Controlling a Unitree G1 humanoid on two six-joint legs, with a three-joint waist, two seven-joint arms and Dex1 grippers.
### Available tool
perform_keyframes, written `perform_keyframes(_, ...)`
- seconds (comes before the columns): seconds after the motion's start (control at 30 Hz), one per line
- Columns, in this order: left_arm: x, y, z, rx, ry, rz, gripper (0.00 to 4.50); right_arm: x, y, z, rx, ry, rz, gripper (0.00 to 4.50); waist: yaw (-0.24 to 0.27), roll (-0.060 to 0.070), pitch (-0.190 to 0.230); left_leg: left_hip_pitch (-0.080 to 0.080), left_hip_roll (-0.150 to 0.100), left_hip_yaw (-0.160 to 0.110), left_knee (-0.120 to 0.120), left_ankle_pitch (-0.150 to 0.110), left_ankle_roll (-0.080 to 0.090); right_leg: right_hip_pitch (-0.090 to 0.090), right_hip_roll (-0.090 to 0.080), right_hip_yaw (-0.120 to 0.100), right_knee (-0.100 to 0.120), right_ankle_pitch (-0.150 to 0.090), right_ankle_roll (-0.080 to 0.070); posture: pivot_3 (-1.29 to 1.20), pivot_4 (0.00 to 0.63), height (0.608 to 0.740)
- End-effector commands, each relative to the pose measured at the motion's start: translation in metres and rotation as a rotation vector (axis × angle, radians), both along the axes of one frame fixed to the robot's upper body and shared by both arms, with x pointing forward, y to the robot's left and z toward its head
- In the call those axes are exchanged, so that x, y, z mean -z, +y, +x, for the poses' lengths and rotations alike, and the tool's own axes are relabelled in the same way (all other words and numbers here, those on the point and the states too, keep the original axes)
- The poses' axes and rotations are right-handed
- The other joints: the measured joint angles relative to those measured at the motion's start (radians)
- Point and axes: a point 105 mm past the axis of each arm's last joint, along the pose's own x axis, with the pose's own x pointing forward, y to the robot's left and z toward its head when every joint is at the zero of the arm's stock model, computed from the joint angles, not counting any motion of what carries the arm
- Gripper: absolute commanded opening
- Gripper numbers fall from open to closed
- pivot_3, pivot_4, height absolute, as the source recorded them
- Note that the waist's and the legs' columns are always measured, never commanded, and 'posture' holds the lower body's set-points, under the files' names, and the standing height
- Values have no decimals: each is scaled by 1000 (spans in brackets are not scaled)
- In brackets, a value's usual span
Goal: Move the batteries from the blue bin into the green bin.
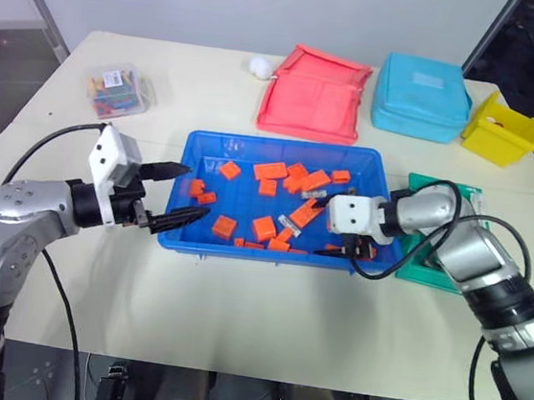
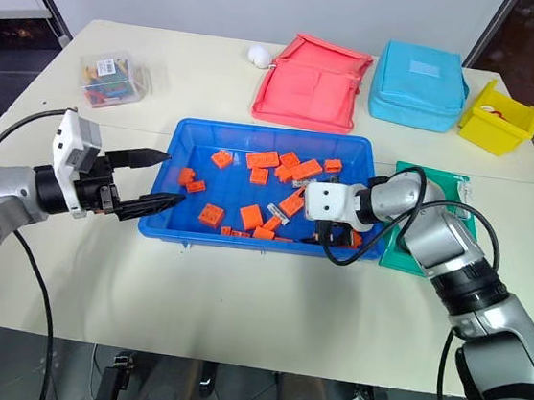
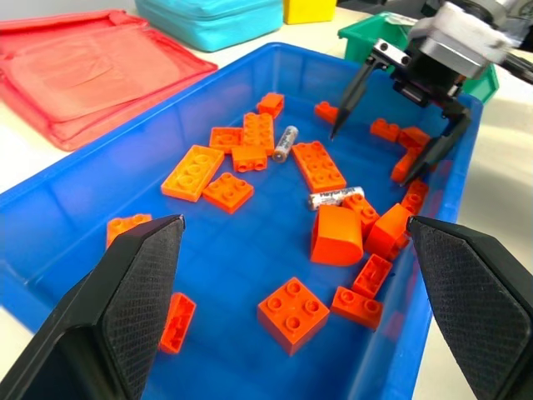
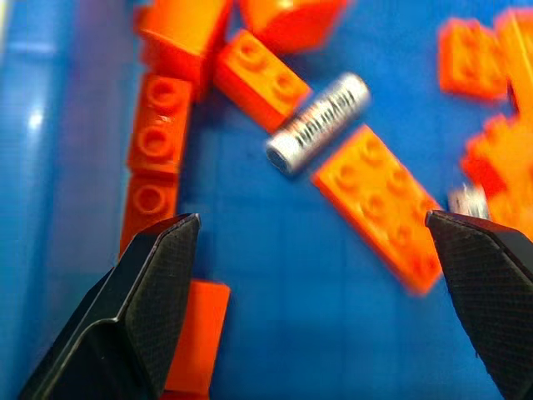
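Left eye view: blue bin mid-table, green bin at its right edge; right gripper, jaws wide & empty, should drop square over battery w/o snagging orange blocks; left gripper open, idle.

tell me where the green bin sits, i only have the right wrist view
Observer: The green bin sits just beside the blue bin's right end, partly under the right arm.
Operator: what's the left gripper doing
Observer: The left gripper hovers open and empty at the blue bin's left end.
Operator: how many batteries in there
Observer: Two batteries show among the blocks: one close to the open right gripper, another farther toward the middle.
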Motion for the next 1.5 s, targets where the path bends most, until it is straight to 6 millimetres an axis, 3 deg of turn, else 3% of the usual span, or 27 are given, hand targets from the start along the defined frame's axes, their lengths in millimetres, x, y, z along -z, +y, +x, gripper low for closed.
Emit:
perform_keyframes(0.03,-12,0,-4,-3,-55,4,4500,-5,14,6,-77,-30,6,4466,0,0,0,0,0,0,0,0,0,0,0,0,0,0,0,0,150,740)
perform_keyframes(0.37,-11,-1,-8,-33,-62,-10,4500,-4,39,26,-127,-28,11,4466,0,0,0,1,0,0,0,0,0,1,0,0,1,0,0,0,150,740)
perform_keyframes(0.77,-12,-1,-9,-67,-72,-31,4500,13,45,27,-234,2,-102,4466,-1,0,0,2,0,0,0,0,0,1,0,0,2,0,0,0,150,740)
perform_keyframes(0.87,-12,-1,-9,-76,-74,-35,4500,15,46,28,-240,6,-109,3224,-1,0,0,3,0,0,0,0,0,2,0,0,2,0,0,0,150,740)
perform_keyframes(0.97,-13,-1,-9,-84,-80,-42,4500,18,45,28,-235,25,-110,1687,-2,0,0,3,0,0,0,0,-1,2,0,0,2,0,0,0,150,740)
perform_keyframes(1.43,-13,1,-8,-103,-86,-44,4500,16,46,28,-220,47,-87,1687,-2,0,0,3,0,0,0,0,-1,2,0,0,2,0,0,0,150,740)
perform_keyframes(1.5,-13,1,-7,-103,-90,-45,4500,19,45,27,-221,64,-93,1098,-1,0,0,3,0,0,0,0,-1,2,0,0,2,0,0,0,150,740)
